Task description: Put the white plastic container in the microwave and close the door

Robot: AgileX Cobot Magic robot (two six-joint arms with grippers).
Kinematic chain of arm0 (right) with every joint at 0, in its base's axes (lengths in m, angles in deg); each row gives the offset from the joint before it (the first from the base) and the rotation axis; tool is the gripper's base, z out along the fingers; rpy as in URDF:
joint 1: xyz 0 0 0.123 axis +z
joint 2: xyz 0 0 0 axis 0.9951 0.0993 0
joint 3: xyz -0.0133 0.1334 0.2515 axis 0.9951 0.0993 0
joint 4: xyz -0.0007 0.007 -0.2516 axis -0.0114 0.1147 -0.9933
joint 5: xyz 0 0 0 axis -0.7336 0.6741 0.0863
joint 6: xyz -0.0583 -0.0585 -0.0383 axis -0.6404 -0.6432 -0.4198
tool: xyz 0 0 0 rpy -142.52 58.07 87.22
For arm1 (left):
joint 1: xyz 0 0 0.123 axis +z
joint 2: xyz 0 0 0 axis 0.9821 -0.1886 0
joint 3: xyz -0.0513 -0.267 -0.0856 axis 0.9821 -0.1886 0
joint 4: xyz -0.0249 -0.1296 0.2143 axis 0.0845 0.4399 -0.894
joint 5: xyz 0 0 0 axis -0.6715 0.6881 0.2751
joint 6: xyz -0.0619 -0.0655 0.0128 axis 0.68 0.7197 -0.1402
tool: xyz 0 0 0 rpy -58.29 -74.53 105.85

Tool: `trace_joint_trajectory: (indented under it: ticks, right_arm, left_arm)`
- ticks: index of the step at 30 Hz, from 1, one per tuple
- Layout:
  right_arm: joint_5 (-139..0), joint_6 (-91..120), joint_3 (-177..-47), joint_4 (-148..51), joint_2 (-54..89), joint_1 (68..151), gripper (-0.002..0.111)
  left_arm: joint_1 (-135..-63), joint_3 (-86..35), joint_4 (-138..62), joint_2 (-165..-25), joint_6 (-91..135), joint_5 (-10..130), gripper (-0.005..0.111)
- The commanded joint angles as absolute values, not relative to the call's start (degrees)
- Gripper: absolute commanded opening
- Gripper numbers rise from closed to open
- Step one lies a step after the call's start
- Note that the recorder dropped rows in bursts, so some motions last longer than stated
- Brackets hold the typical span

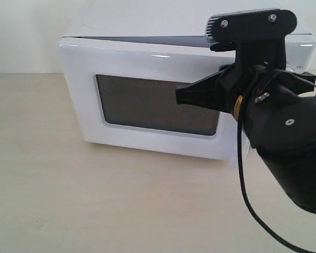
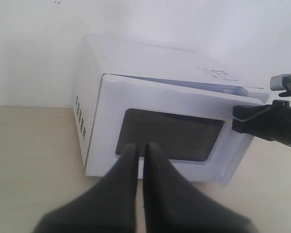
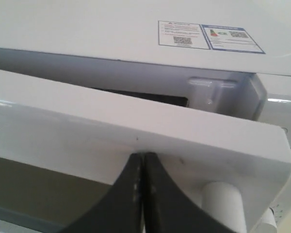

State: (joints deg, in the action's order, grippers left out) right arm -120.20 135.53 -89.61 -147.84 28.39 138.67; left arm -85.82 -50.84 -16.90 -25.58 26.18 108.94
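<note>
Door hides microwave interior; stickers unreadable.

Looks like a lab test bench to me. A boxy white countertop microwave sits on a pale wood-grain tabletop vs a plain white wall, w/ my black jointed arm, its bolted-on camera bracket & a loose black cable in shot.
</note>
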Motion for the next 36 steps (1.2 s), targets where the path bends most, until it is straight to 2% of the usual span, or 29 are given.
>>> trace_joint_trajectory:
  ticks: [1, 36]
  right_arm:
    - [-119.61, 135.57, -89.94, -148.41, 28.36, 136.22, 0.000]
    - [-119.04, 135.45, -94.91, -148.41, 33.86, 130.51, 0.000]
  left_arm:
    - [-85.59, -51.26, -16.23, -25.26, 25.84, 107.96, 0.004]
    - [-85.59, -51.26, -16.27, -25.26, 25.84, 108.07, 0.004]
